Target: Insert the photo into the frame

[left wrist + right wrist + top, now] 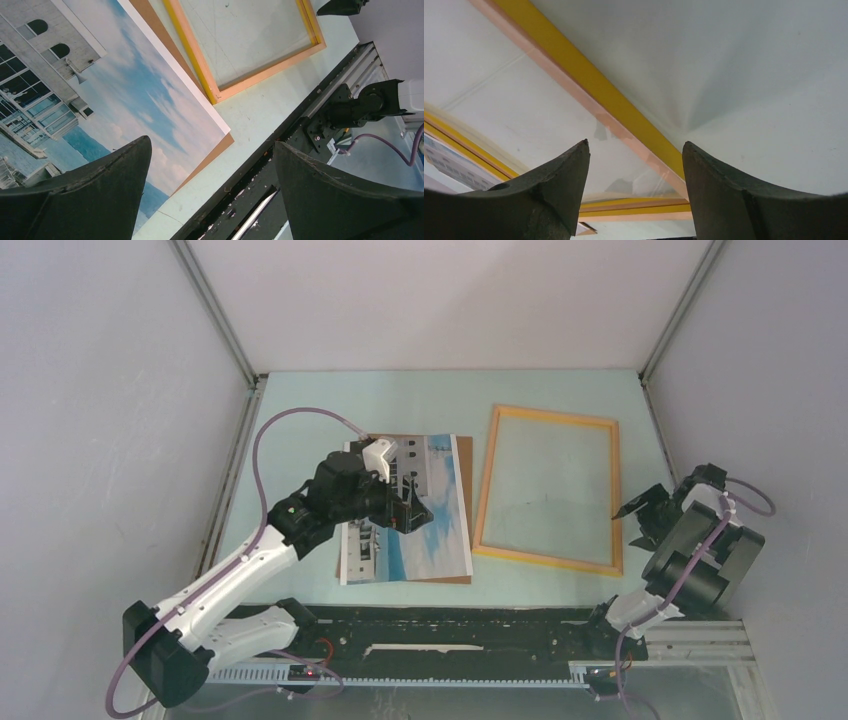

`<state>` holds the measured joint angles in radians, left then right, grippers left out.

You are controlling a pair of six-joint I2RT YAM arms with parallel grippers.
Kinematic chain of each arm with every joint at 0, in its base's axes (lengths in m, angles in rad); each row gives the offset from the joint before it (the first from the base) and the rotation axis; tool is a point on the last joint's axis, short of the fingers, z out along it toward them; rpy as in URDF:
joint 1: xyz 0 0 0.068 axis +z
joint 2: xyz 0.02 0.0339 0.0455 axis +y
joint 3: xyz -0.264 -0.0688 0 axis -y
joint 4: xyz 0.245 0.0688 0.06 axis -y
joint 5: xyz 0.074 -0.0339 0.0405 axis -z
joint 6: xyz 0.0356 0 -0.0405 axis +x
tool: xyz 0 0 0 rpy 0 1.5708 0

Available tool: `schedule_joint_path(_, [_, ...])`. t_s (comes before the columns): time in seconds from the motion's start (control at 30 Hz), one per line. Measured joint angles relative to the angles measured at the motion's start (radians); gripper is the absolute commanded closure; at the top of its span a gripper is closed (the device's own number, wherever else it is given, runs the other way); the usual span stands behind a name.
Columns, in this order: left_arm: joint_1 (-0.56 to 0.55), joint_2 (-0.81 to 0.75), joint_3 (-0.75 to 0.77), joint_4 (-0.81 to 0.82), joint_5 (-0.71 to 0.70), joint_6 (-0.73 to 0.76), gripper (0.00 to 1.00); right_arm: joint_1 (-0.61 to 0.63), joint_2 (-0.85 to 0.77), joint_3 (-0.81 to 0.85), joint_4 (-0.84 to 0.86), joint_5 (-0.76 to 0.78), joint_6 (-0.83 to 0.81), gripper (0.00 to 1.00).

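Photo (445, 540): lies flat on the brown backing board (464, 455), centre-left of the top view, not yet in the frame (548, 416), which lies just to its right.
Left gripper (408, 508): jaws wide, empty, hovering well above the photo.
Right gripper (630, 523): jaws apart, gripping nothing, at the frame's right rail.
Pick-up risk: the thin print sits flush on the board, so fingers may skid, crease it or drag the board along.
Frame risk: a nudge from the right fingers could push it askew.
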<state>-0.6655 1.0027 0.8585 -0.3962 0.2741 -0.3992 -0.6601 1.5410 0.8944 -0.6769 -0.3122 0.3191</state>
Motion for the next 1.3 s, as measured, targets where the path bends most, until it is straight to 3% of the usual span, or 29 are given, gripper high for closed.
schedule_joint_path(0.33, [0.000,0.000,0.000,-0.004,-0.002,0.000,0.00,0.000,0.009,-0.045,0.011,-0.052,0.000,0.31])
schedule_joint_path(0.8, [0.007,0.024,0.000,-0.007,0.015,0.000,0.00,0.016,-0.129,-0.051,-0.013,-0.158,0.004,0.39])
schedule_joint_path(1.3, [0.008,0.035,0.000,0.001,0.032,-0.002,0.00,0.041,-0.171,-0.051,-0.052,-0.304,0.001,0.59])
